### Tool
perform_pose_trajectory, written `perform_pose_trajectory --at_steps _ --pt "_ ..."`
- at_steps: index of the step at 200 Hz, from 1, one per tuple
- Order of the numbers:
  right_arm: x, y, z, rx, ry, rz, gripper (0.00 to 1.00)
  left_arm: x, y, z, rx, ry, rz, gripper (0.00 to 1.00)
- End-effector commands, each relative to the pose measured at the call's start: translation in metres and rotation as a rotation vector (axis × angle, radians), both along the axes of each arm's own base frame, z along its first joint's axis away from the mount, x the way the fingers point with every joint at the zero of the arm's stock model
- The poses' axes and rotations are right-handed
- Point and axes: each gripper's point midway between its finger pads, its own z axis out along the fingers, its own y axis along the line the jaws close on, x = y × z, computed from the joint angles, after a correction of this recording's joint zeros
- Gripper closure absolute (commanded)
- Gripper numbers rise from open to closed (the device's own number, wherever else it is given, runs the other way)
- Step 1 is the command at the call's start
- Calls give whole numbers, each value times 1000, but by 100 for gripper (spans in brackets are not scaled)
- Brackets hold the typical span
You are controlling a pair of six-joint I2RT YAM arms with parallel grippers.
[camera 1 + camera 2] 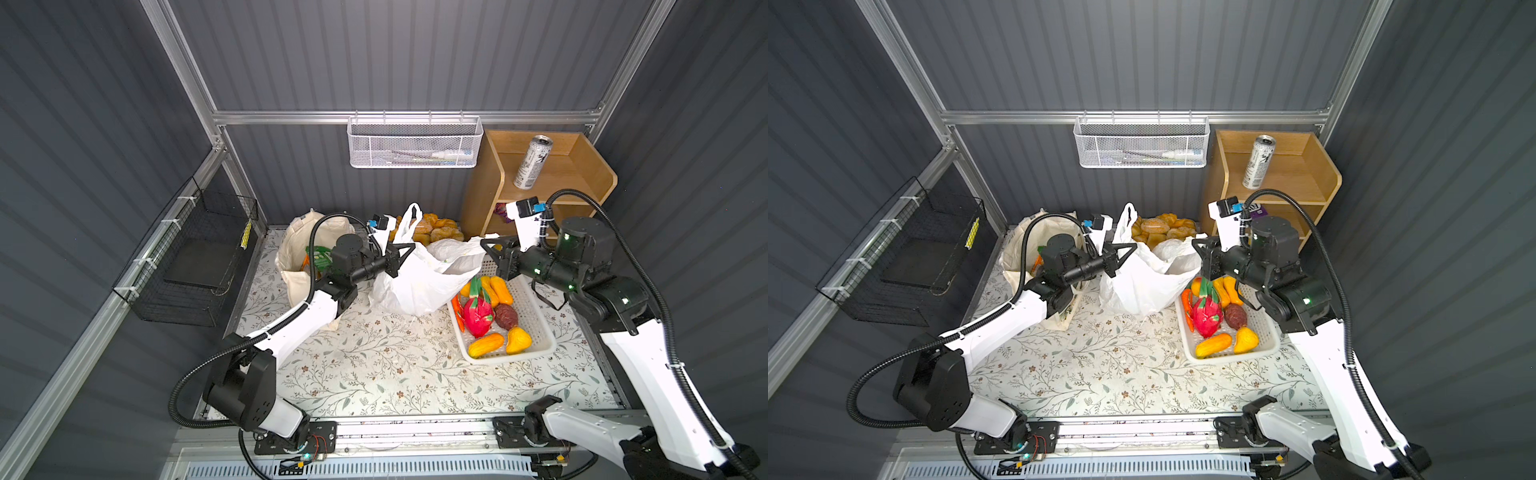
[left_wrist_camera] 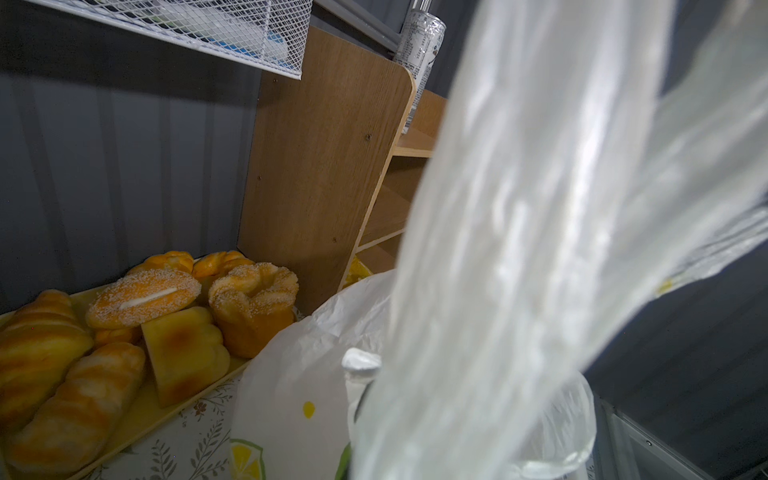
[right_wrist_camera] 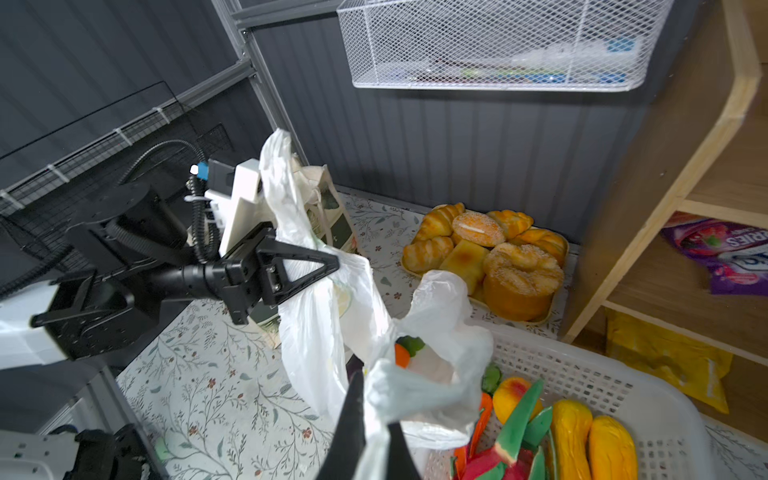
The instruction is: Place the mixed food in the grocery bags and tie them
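2 tools pinch bag btwn them

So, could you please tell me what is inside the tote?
A green packet and something orange show at the tote's mouth; the left arm and cloth hide anything deeper.

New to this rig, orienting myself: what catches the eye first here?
The white plastic bag mid-table, held between the left claw and right claw, each shut on a handle. Next, the pink dragon fruit in the white basket at right, and the lone drink can on the wooden shelf.
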Motion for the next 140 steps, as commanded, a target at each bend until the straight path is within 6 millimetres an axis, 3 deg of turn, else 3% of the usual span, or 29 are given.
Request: perform_pose_trajectory --at_steps 1,5,11,16,24,64,84,118,140 --pt "-1 -1 -37 -99 124 -18 100 7 7 9 32 2 48 88" --pt "4 1 -44 -113 144 -22 100 9 9 6 45 13 66 76" --pt "5 2 -48 -125 155 -26 100 13 13 1 71 31 95 71" --pt "5 3 -48 -130 160 -25 100 13 13 -2 86 41 98 75" --pt "5 5 -49 -136 165 -17 100 13 15 -4 99 38 107 100" --pt "-6 25 -33 -185 158 49 100 7 19 -4 82 64 113 100" --pt "-14 36 -22 -220 148 88 100 -3 4 3 88 56 -20 100" --pt "-27 58 -2 -278 115 157 100 -15 -23 -6 147 99 -263 100" --pt "-23 73 -4 -305 107 198 100 -25 -33 -6 121 76 -382 100"
